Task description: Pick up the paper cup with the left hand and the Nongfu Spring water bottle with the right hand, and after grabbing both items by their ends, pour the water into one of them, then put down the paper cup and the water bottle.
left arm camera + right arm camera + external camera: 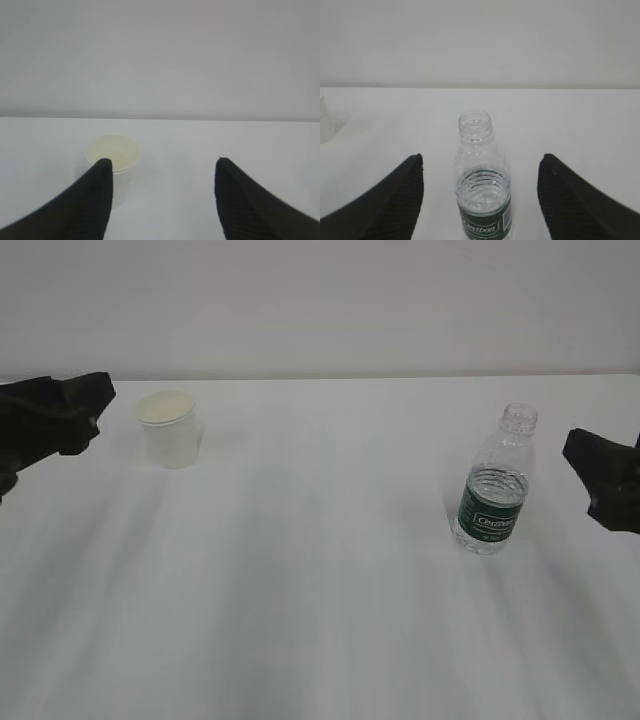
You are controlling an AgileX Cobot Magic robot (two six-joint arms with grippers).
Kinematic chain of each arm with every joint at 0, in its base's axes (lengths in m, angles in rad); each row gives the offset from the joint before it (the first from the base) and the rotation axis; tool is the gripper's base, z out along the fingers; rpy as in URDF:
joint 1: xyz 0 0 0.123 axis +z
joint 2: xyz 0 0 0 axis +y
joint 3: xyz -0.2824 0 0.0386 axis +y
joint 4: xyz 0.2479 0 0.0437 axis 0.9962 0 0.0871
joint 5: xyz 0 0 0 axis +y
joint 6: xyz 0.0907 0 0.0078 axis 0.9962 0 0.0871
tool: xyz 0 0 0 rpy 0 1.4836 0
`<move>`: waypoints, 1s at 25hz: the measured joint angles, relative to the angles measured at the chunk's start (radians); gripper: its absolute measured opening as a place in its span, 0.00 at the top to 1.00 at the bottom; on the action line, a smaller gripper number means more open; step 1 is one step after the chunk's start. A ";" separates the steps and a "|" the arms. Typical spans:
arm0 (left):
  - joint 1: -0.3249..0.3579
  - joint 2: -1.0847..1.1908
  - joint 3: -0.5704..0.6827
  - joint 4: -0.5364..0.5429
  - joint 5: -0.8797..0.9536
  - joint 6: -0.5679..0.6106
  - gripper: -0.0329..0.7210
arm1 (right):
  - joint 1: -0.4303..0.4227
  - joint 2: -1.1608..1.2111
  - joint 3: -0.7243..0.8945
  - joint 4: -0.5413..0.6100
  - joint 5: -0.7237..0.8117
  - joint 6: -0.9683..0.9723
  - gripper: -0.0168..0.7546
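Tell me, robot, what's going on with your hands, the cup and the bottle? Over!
Left hand open, paper cup ahead, off-centre. Right hand open, C'estbon water bottle upright between fingers, untouched. Nothing in the way.

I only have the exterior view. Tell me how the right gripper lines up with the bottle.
Observer: In the right wrist view the bottle stands upright, centred between the open fingers of the right gripper, touching neither.
Operator: Give me the water level.
Observer: The waterline sits near the top edge of the green label; the neck has no cap.
Operator: Now report the left side.
Observer: In the left wrist view the left gripper is open, but the cup is off-centre, right by the left finger, which hides its lower part.
Operator: Say what is in the cup.
Observer: Only its cream inside shows; I cannot tell whether it holds water.
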State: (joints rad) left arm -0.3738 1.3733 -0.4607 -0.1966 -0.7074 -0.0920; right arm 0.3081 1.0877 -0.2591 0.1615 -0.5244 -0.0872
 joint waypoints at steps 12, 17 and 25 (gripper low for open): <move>0.000 0.124 0.065 0.025 -0.255 -0.019 0.35 | 0.000 0.122 0.188 -0.040 -0.426 0.100 0.29; 0.000 0.214 0.143 0.052 -0.412 -0.036 0.35 | 0.000 0.254 0.212 -0.088 -0.576 0.107 0.29; 0.000 0.300 0.172 0.114 -0.429 -0.048 0.35 | 0.000 0.548 0.169 -0.140 -0.611 0.110 0.29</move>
State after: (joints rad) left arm -0.3738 1.6737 -0.2890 -0.0826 -1.1367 -0.1401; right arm 0.3081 1.6355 -0.0897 0.0211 -1.1354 0.0223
